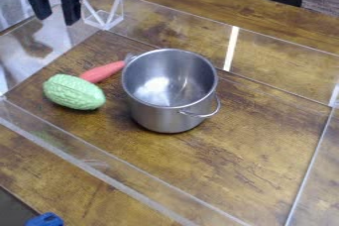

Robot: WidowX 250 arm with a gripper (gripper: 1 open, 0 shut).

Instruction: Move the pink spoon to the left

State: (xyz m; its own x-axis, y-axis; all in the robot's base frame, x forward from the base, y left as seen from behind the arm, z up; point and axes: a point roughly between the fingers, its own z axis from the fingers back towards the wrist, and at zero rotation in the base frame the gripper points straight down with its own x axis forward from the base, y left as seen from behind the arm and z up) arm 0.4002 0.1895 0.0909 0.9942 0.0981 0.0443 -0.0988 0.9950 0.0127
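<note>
The pink spoon (103, 71) lies on the wooden table, its salmon handle showing between a green bumpy vegetable (73, 92) and the left wall of a steel pot (169, 89). Its metal bowl shows only in part. My gripper (55, 14) hangs at the far top-left corner, pointing down, well away from the spoon. Its two black fingers stand apart with nothing between them.
Clear acrylic walls (232, 48) fence the table on all sides. A small clear stand (103, 14) sits just right of the gripper. The pot has a wire handle (205, 108) at its front right. A blue object (46, 220) peeks in at the bottom edge.
</note>
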